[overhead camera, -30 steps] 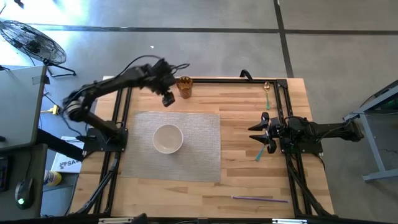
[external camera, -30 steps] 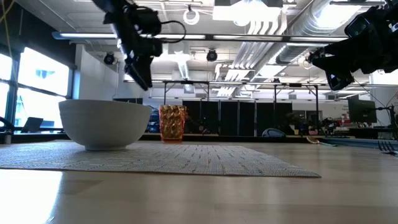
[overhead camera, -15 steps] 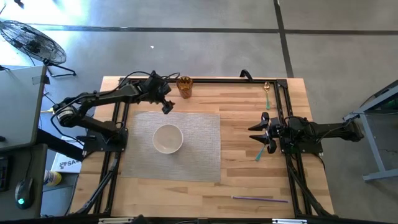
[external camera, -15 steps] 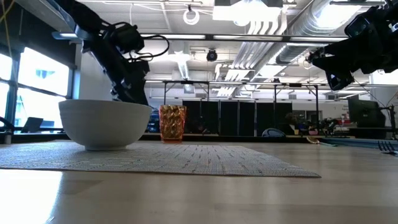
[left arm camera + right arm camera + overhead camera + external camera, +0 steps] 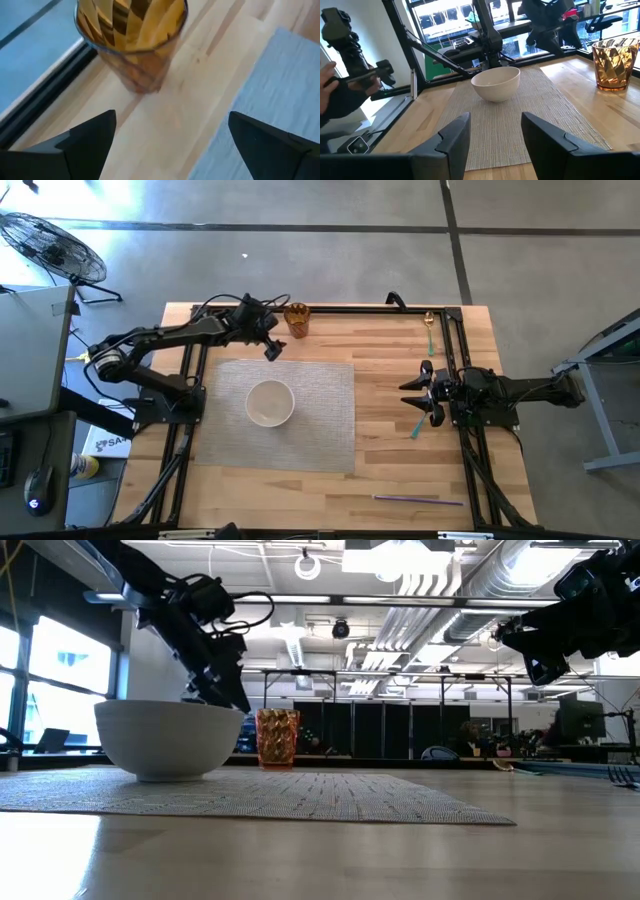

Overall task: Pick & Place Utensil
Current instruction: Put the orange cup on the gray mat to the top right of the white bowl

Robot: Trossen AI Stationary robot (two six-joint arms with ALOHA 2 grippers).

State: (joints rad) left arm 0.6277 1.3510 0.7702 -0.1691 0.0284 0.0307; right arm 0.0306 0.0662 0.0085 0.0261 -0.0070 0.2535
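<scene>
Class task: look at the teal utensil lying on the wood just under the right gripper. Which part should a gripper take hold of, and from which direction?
Grip the teal utensil at mid-handle, coming straight down from above. It lies flat on the bare table, thin and straight, so the right gripper, whose jaws are open, would probably best close across its narrow width.

Grey concrete floor (image 5: pixel 330 270), a standing fan (image 5: pixel 45 245), ceiling ducts (image 5: pixel 440 580)
</scene>
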